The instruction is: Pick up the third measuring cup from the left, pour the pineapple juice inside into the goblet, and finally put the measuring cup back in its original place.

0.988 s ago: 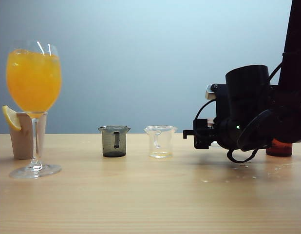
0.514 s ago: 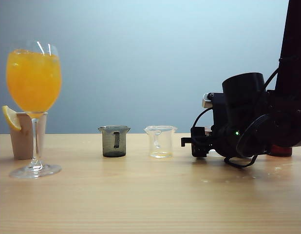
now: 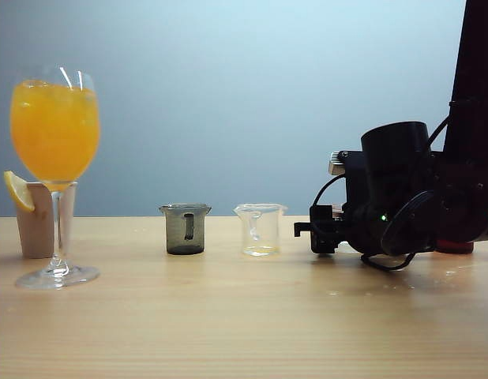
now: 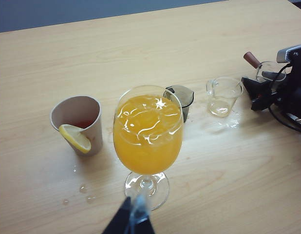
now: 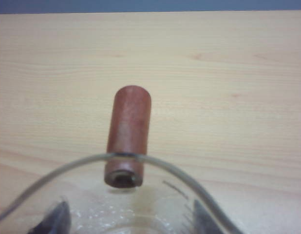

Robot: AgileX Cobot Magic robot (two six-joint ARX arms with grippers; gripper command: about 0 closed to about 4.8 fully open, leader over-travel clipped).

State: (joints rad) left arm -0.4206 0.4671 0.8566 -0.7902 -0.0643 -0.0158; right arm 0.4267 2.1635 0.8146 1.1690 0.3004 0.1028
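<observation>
Goblet (image 3: 54,126), one, stands at the far left of the exterior view, full of orange drink. Behind it is one beige cup (image 3: 35,225) with one lemon slice (image 3: 17,191). Two small cups stand free mid-frame, the grey cup (image 3: 185,229) and the clear cup (image 3: 260,229). At the right, low over the table, the right gripper (image 4: 255,91) seemingly clamps the third measuring cup (image 4: 271,70). The left gripper (image 4: 132,219) hovers by the goblet's foot, and its jaws are shut on nothing.

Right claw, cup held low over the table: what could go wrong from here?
The right claw holding the third measuring cup sits close to the clear cup; pulling away could knock it.
Droplets wet the table nearby; the cup may slide.
The goblet is nearly brim-full; a jolt could spill it.
</observation>
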